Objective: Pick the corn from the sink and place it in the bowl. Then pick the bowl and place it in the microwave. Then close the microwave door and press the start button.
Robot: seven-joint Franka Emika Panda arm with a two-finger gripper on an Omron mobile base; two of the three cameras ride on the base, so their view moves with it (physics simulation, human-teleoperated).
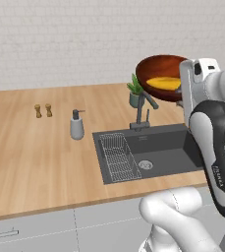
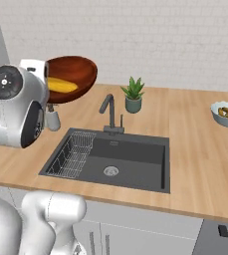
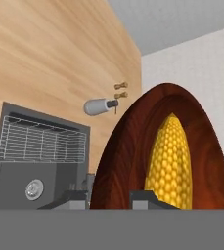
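Observation:
The reddish-brown bowl (image 1: 156, 69) (image 2: 79, 70) (image 3: 128, 146) hangs tilted in the air above the counter, nearer to me than the faucet. The yellow corn (image 1: 164, 83) (image 2: 60, 85) (image 3: 172, 161) lies inside it. My gripper (image 3: 108, 199) is shut on the bowl's rim, one finger inside and one outside. The microwave and its door are out of view.
A dark faucet (image 1: 144, 110) (image 2: 110, 112) and a potted plant (image 1: 135, 91) (image 2: 133, 94) stand behind the sink. A wire rack (image 1: 116, 157) lies in its left part. A soap dispenser (image 1: 76, 125), two shakers (image 1: 43, 110) and a pale fruit bowl (image 2: 226, 113) stand on the counter.

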